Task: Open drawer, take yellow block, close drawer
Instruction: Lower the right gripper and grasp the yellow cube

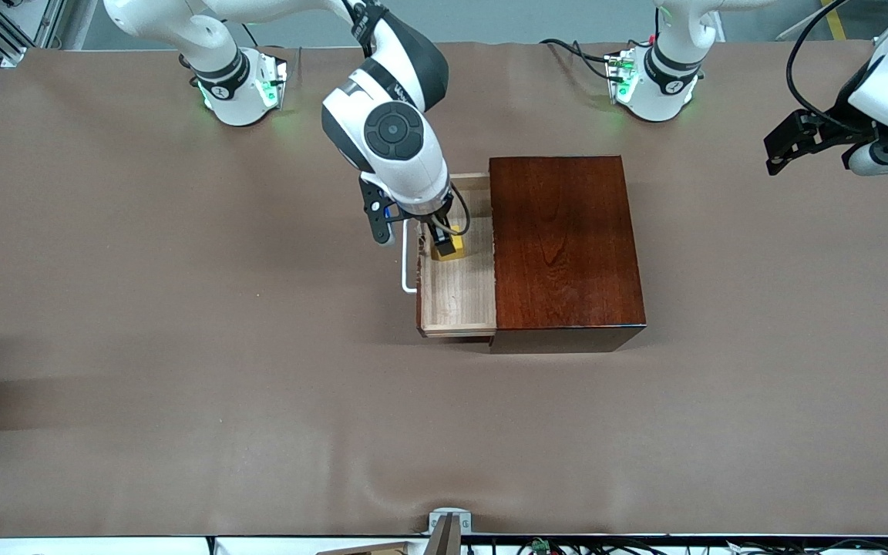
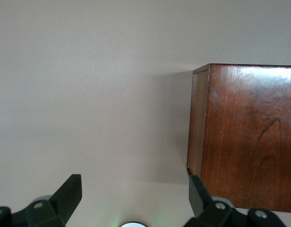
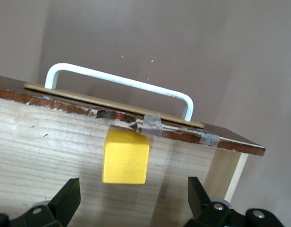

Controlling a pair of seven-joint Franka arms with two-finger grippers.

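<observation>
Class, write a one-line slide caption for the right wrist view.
Open right gripper poised above the yellow block, which rests in the pulled-out drawer against its front, by the white handle.

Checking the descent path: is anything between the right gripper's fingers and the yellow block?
No. In the right wrist view, the right gripper is open over the yellow block; only bare drawer floor shows between.
</observation>
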